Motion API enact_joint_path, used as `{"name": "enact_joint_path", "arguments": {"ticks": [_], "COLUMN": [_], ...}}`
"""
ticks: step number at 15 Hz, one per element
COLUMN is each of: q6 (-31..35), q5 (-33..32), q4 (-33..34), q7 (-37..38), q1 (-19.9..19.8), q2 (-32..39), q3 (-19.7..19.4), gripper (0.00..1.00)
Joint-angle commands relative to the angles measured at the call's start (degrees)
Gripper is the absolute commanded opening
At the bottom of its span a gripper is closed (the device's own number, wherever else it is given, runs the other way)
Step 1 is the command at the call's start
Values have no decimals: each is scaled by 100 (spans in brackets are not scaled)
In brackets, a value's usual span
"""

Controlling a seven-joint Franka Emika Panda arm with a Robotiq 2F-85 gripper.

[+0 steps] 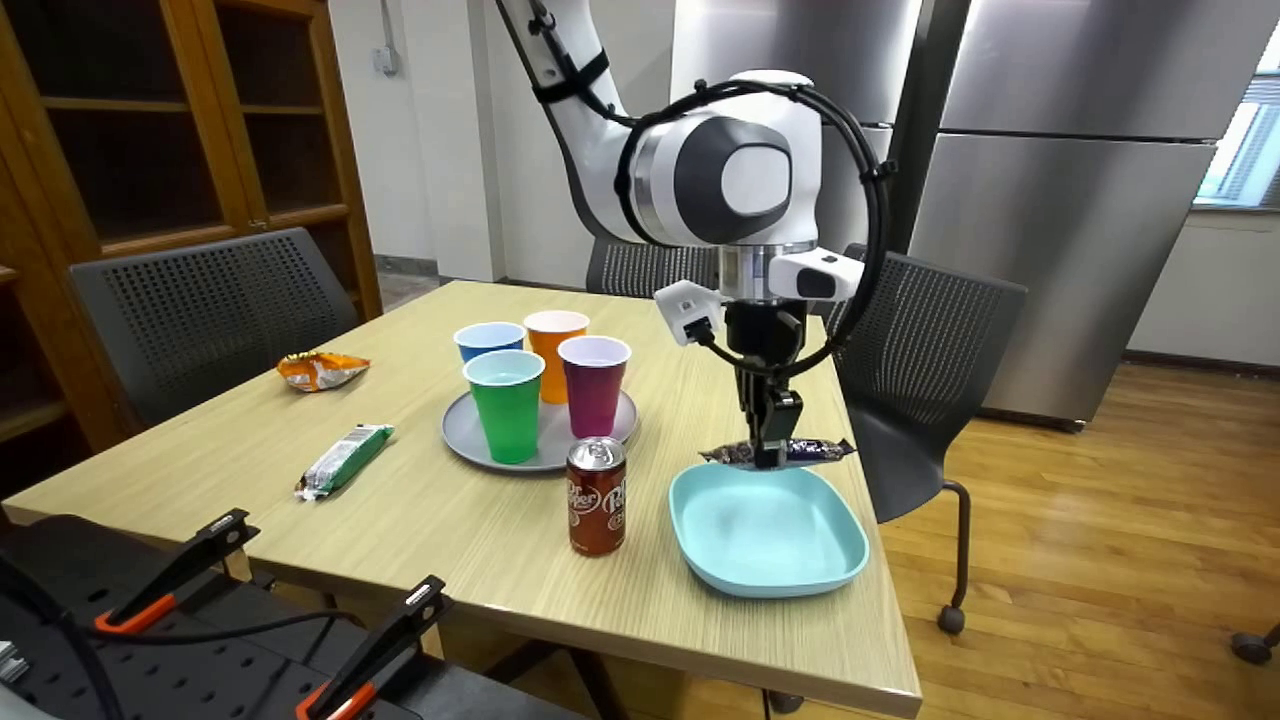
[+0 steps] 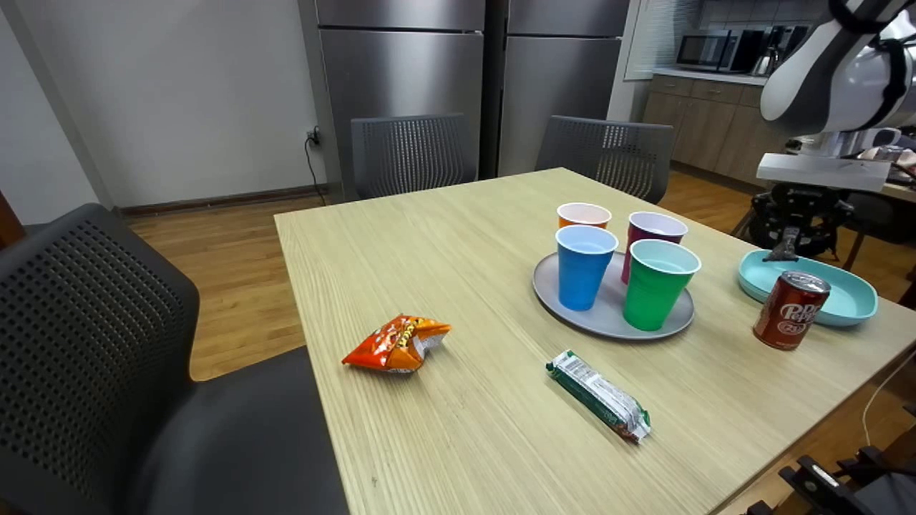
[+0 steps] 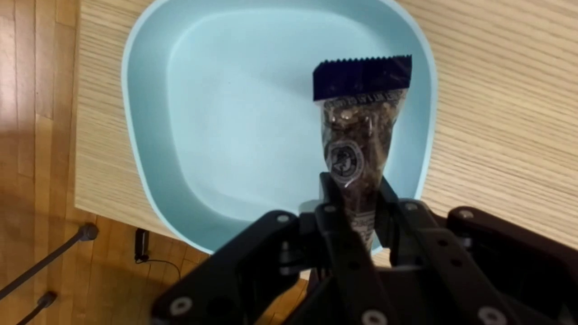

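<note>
I am in what looks like a shared kitchen or break room, though I cannot tell whether it belongs to an office. Stainless-steel refrigerators (image 2: 401,86) stand side by side beyond an edge of my table (image 2: 444,236), and a microwave (image 2: 705,51) sits above wooden base cabinets (image 2: 687,118). Mesh-backed chairs (image 2: 415,157) of an office kind, castors (image 1: 951,620) showing under one, line the table's edges.

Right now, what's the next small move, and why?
I'd probably lower the gripper toward the turquoise dish: though in an exterior view, the wrapped bar it grips appears close to the dish's far edge, the wrist view shows it over the dish, right of its middle.
</note>
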Motion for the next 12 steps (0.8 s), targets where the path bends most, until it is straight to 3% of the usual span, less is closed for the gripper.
{"name": "enact_joint_path", "arguments": {"ticks": [1,12], "q6": [318,75], "q5": [-348,-353], "q4": [-512,-690], "q7": [-243,-470], "q1": [66,-24], "q2": [-321,-271], "q3": [-188,-211], "gripper": [5,5]}}
